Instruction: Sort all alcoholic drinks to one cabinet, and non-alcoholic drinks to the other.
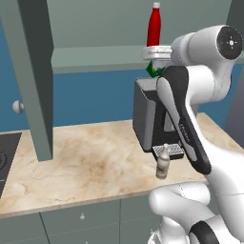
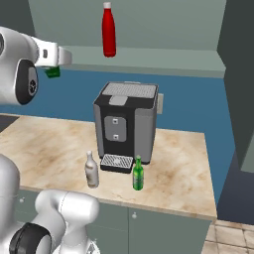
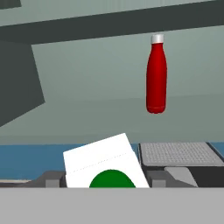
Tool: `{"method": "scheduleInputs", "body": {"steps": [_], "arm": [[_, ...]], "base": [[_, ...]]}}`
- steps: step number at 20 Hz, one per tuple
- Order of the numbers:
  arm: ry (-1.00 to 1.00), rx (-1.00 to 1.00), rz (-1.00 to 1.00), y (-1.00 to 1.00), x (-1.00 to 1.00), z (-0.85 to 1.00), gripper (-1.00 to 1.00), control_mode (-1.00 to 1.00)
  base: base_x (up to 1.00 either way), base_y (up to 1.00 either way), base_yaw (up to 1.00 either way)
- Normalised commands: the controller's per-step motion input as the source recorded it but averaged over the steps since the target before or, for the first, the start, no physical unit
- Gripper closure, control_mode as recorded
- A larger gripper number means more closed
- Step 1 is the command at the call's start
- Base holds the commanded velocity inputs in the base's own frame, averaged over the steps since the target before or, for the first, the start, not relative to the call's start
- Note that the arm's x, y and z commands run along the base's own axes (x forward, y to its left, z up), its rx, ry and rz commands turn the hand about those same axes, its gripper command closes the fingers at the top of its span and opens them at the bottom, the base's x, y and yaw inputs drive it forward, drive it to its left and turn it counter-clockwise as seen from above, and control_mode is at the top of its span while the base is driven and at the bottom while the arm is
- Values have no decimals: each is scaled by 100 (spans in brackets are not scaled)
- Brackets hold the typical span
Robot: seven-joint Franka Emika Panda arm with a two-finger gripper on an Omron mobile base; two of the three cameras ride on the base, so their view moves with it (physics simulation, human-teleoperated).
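The tall red bottle stands upright inside the open wall cabinet. My gripper hangs just in front of the cabinet's lower edge, below and left of the red bottle. It is shut on the small green-and-white carton. On the counter, the pale grey-beige bottle and the slim green bottle stand in front of the coffee machine.
A dark coffee machine stands on the marble counter under the cabinet. An open cabinet door hangs at the left; another hangs at the right. A stove corner is at far left.
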Motion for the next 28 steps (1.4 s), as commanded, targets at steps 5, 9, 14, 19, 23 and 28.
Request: {"method": "scheduleInputs", "body": {"steps": [5, 9, 14, 19, 23, 28], "arm": [[-1, 0, 1, 8, 20, 0, 100, -100], [-1, 0, 2, 4, 23, 0, 100, -100], [0, 0, 2, 2, 28, 0, 100, -100], [0, 0, 1, 8, 36, 0, 100, -100], [0, 0, 0, 12, 40, 0, 100, -100], [0, 0, 1, 12, 36, 0, 100, -100]], "base": [[0, 0, 0], [0, 0, 0], [0, 0, 0], [0, 0, 0], [0, 0, 0], [0, 0, 0]]}}
